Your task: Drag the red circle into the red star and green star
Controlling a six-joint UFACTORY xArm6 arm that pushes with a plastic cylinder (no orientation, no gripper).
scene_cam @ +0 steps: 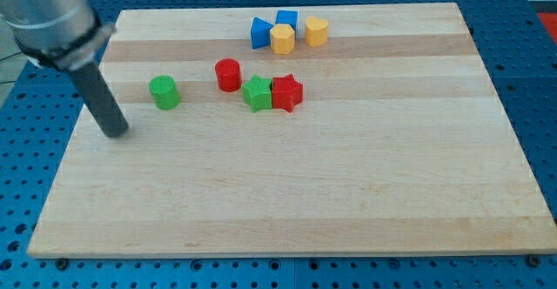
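The red circle [228, 74] stands on the wooden board just up and left of the green star [258, 93], close to it or just touching. The red star [287, 92] touches the green star on its right. My tip [117, 133] rests on the board at the view's left, well left of the red circle and a little down-left of the green circle [164, 91]. It touches no block.
A cluster at the view's top holds a blue block [259, 32], a blue cube [287, 19] and two yellow blocks [282, 39] [316, 31]. The board's edges [52, 193] border a blue perforated table.
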